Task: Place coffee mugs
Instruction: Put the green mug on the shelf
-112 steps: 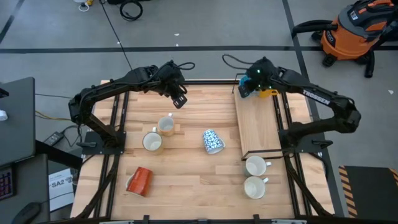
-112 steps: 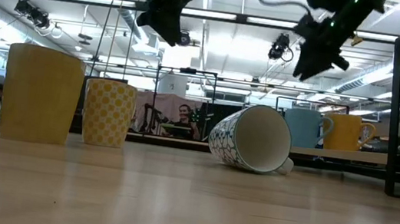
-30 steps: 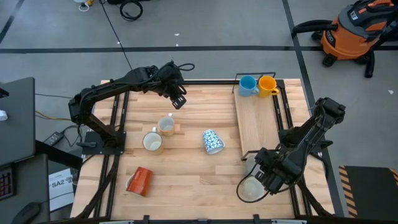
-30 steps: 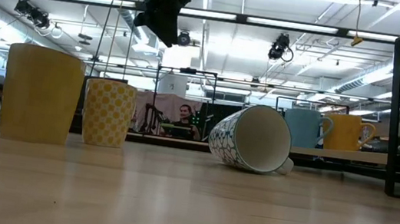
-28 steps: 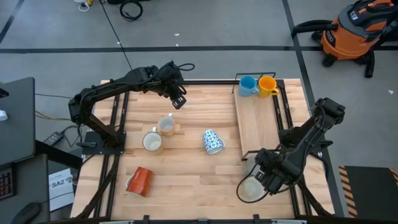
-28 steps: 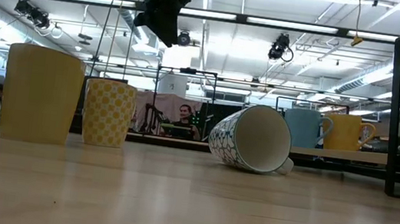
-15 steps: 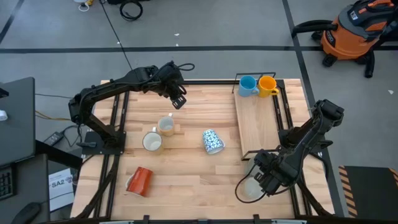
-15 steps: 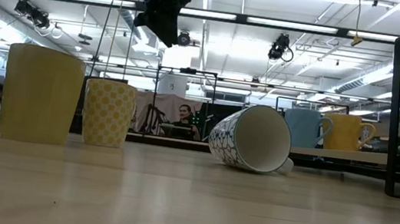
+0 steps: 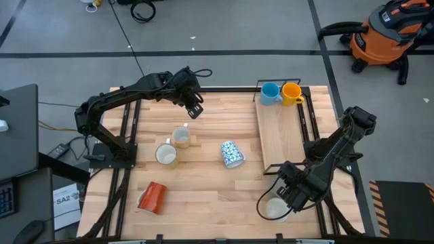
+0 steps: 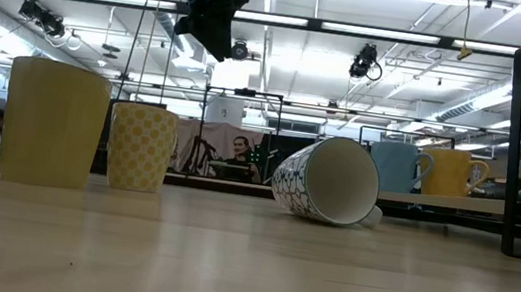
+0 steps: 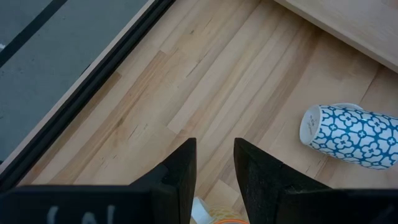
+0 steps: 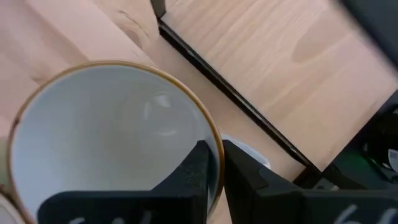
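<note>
A: Overhead first — the right gripper [image 9: 283, 196] is sitting at the near right of the light wooden table [image 9: 203, 196], fingers pinching the rim of a teal-green ceramic mug with a brownish lip [image 9: 274, 209]. Judging it mid-pick: best to be lifting straight up, keeping the mug level, before carrying it toward the raised wooden shelf board [image 9: 281, 135].

B: Anything blocking?

A: The shelf's black metal frame is standing right beside the gripper, so clearance is needed. A light blue mug [image 9: 269, 93] and an orange-yellow mug [image 9: 291, 93] are already occupying the far end. The left gripper [image 9: 195, 108] is hovering over the far left, waiting.

B: Table-level camera?

A: A blue-and-white patterned mug [image 10: 327, 193] is lying on its side mid-table; a plain cream mug [image 10: 55, 123] and a cream checked mug [image 10: 140, 146] are standing upright at left. The held mug isn't showing here.

B: Left wrist?

A: Left fingers [image 11: 177, 171] are sitting slightly apart, holding nothing, above bare wood; the patterned mug is lying ahead.

B: Right wrist?

A: One right finger [image 12: 198, 168] is inside the teal-green mug, one outside, clamping the wall. A second mug is peeking just behind, touching or nearly so — it could get nudged. A red-orange mug [image 9: 152, 196] is lying well apart, at near left.
</note>
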You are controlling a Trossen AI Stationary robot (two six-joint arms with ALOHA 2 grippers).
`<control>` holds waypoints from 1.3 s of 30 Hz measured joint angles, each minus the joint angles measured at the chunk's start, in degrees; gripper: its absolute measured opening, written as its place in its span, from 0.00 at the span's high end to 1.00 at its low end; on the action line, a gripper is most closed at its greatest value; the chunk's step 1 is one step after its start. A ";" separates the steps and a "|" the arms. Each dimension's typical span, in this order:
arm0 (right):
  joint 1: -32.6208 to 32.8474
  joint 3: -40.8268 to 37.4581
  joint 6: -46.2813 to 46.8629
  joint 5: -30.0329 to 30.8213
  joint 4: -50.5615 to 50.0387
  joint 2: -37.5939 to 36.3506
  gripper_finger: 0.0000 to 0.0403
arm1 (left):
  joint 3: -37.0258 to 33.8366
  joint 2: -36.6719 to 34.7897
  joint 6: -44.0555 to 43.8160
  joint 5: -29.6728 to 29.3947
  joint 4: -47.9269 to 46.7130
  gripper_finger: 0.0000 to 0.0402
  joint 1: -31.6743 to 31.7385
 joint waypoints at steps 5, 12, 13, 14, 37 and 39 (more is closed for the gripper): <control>-0.04 -0.15 0.88 -0.14 -0.81 -2.51 0.92 | 0.00 0.00 0.06 -0.01 0.00 0.72 0.02; -0.42 -0.17 1.88 -3.99 -0.59 -7.12 0.94 | 0.00 0.00 0.07 0.00 0.00 0.72 0.00; -0.53 -0.17 2.20 -4.15 -0.57 -7.84 0.93 | 0.00 0.00 0.09 -0.02 -0.02 0.72 0.02; -0.68 -0.17 2.33 -4.20 -0.57 -8.58 0.93 | 0.00 0.00 0.09 -0.01 -0.02 0.72 0.02; -4.26 -0.08 1.93 -8.15 -0.77 -27.42 0.93 | 0.00 0.00 0.15 -0.01 0.00 0.72 0.01; -4.54 -0.08 1.93 -8.15 -0.74 -28.96 0.94 | 0.00 0.00 0.15 -0.02 0.00 0.72 0.01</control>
